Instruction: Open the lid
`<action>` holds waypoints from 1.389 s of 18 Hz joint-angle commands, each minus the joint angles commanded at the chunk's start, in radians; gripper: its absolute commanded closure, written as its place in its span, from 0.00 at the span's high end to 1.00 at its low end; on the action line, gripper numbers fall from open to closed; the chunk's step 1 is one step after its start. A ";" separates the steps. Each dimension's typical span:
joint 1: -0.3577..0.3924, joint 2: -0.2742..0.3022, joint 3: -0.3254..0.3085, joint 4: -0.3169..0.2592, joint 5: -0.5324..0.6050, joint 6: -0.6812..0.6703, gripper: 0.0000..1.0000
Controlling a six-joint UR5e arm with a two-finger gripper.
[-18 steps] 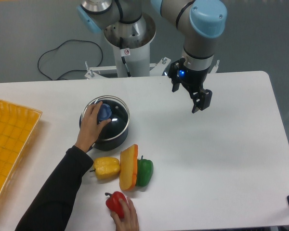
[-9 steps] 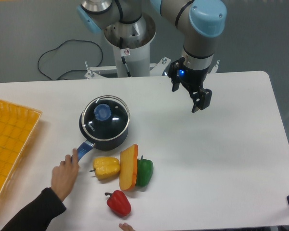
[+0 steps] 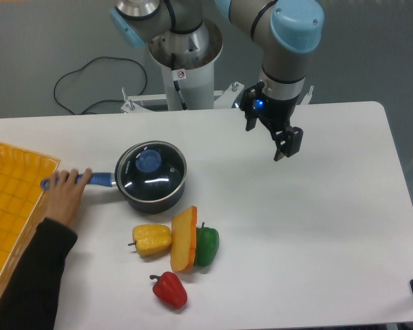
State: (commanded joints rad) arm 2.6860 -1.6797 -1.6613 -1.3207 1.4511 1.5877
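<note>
The lid (image 3: 160,173), clear glass with a thin metal rim and a blue knob (image 3: 149,161), lies flat on a dark saucepan (image 3: 153,200) left of the table's middle. The pan's blue handle (image 3: 100,180) points left, and a person's hand (image 3: 65,195) grips its end. My gripper (image 3: 273,141) hangs above the table at the back, well to the right of the lid and apart from it. Its fingers look open with nothing between them.
In front of the pan lie a yellow pepper (image 3: 152,239), an orange block (image 3: 183,239), a green pepper (image 3: 207,245) and a red pepper (image 3: 168,290). A yellow tray (image 3: 14,199) lies at the left edge. The person's dark sleeve (image 3: 24,282) reaches in from the lower left.
The person's hand left the knob and the red pepper, then took the pan's handle. The pan has turned, so its handle points left. My gripper has not moved.
</note>
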 joint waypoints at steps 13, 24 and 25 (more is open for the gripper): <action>-0.012 -0.002 0.006 0.003 0.000 -0.055 1.00; -0.041 -0.008 0.011 0.005 0.043 -0.055 1.00; -0.041 -0.009 0.011 0.006 0.043 -0.055 1.00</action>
State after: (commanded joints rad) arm 2.6446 -1.6889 -1.6506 -1.3146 1.4941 1.5324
